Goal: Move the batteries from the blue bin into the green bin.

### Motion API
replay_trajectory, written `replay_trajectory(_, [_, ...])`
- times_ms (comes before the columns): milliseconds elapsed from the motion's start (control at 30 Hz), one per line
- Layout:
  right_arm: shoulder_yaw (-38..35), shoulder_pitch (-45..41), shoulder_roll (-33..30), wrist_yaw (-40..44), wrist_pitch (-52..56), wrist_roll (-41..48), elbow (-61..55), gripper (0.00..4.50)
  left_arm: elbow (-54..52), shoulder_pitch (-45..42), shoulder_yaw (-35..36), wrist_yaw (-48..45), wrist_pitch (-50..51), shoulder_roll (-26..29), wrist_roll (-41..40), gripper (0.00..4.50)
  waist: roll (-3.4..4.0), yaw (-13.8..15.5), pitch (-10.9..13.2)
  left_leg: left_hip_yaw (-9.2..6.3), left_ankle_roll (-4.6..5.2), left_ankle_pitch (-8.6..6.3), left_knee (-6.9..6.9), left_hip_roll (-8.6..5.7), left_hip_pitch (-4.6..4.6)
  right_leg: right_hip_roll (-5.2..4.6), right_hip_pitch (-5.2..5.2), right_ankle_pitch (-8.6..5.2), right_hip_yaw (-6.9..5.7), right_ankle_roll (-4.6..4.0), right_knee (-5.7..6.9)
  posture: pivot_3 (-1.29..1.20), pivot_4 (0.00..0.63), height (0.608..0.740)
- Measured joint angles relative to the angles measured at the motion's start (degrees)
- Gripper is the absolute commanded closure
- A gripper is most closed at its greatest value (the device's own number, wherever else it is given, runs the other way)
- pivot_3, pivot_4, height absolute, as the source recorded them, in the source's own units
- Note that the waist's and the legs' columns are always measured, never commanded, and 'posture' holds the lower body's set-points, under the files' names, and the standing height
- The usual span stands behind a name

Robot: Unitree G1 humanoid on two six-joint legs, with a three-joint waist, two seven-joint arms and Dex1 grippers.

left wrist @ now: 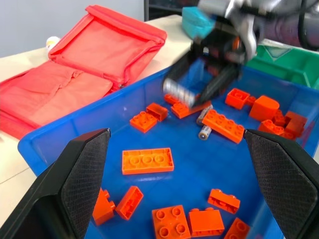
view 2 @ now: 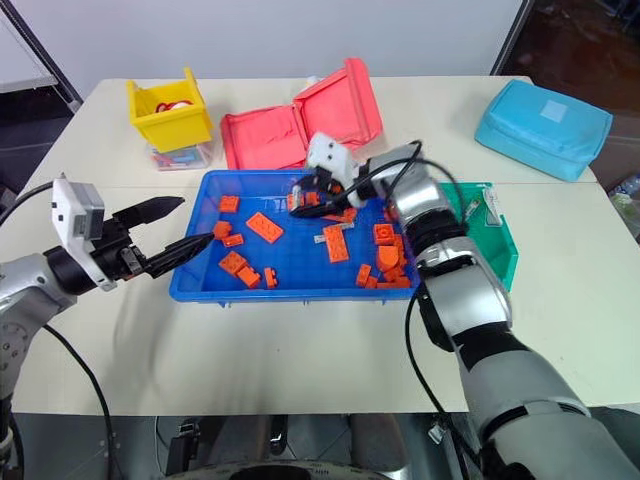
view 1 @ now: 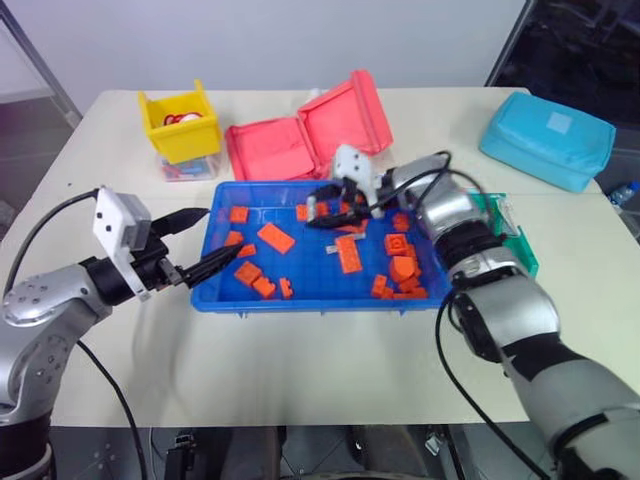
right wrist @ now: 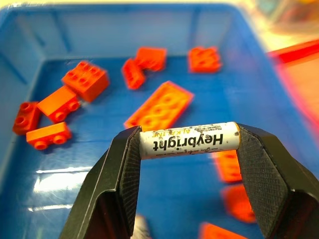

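Silvery battery crosswise between right end effector fingers

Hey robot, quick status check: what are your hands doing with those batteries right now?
Right tool shut on a battery, above the blue bin. Left tool open, at the bin's edge. More batteries among orange bricks. Green bin beside it.

right pincer grips battery above blue bin | left pincer open at bin's left rim
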Motion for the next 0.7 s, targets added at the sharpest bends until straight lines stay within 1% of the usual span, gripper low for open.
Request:
replay_trajectory(67, [-0.76,0.07,-3.47,0.78,1.32,0.40,-2.63,2.26,-0.32,-0.38,-1.47,-0.72,0.09,-0.01,-0.06,0.00,0.00,0.34,0.01,0.03,0.00,0.00,-0.01,-0.01,-0.01,0.00,-0.03,0.00,0.01,0.00,-0.01,0.00,0.150,0.740])
replay_trajectory(167, [-1.86,0.98,-11.00,1.88,3.55,0.46,-7.33,2.26,-0.53,-1.63,-3.08,-1.78,0.14,-0.01,-0.65,0.00,0.00,0.86,0.01,0.02,0.00,0.00,-0.01,-0.01,-0.03,0.01,-0.02,0.00,-0.01,0.00,-0.06,0.00,0.150,0.740])
replay_trajectory(267, [-3.65,4.88,-18.53,2.54,6.30,0.99,-12.57,2.26,-0.28,-3.38,-4.12,-2.90,0.13,0.00,-0.80,0.00,0.00,0.94,0.01,0.06,0.01,0.00,-0.01,-0.02,-0.03,0.01,0.02,0.00,0.00,0.00,-0.13,0.00,0.150,0.740])
replay_trajectory(400, [-5.75,10.12,-24.19,2.20,12.78,2.24,-22.10,2.26,1.46,-5.48,-6.03,-3.79,0.02,-0.31,-0.48,0.00,0.05,0.26,0.04,0.10,0.02,0.00,-0.03,0.05,-0.01,0.08,-0.04,0.00,0.04,0.00,-0.11,0.00,0.150,0.740])
replay_trajectory(533, [-6.29,16.43,-31.10,3.27,18.80,3.41,-32.77,2.26,3.52,-6.55,-6.88,-4.62,-0.11,-0.42,0.27,0.00,0.05,0.58,0.04,0.06,0.02,-0.01,-0.01,0.09,-0.02,0.16,-0.03,-0.01,0.04,-0.01,-0.11,0.00,0.150,0.740])
replay_trajectory(600, [-6.45,19.80,-34.20,3.79,21.17,4.18,-36.69,2.26,4.33,-6.85,-7.23,-5.18,-0.21,-0.43,0.39,0.00,0.05,0.66,0.04,0.08,0.02,0.00,0.02,0.06,-0.03,0.10,0.00,-0.01,0.04,-0.01,-0.11,0.00,0.150,0.740])
replay_trajectory(700, [-6.63,23.68,-38.22,4.24,23.14,4.50,-39.47,2.26,5.56,-7.14,-7.26,-6.05,-0.53,-0.37,0.97,0.00,0.05,0.69,0.04,0.10,0.02,0.00,0.06,0.03,-0.03,0.06,0.02,-0.01,0.04,0.00,-0.12,0.00,0.150,0.740])
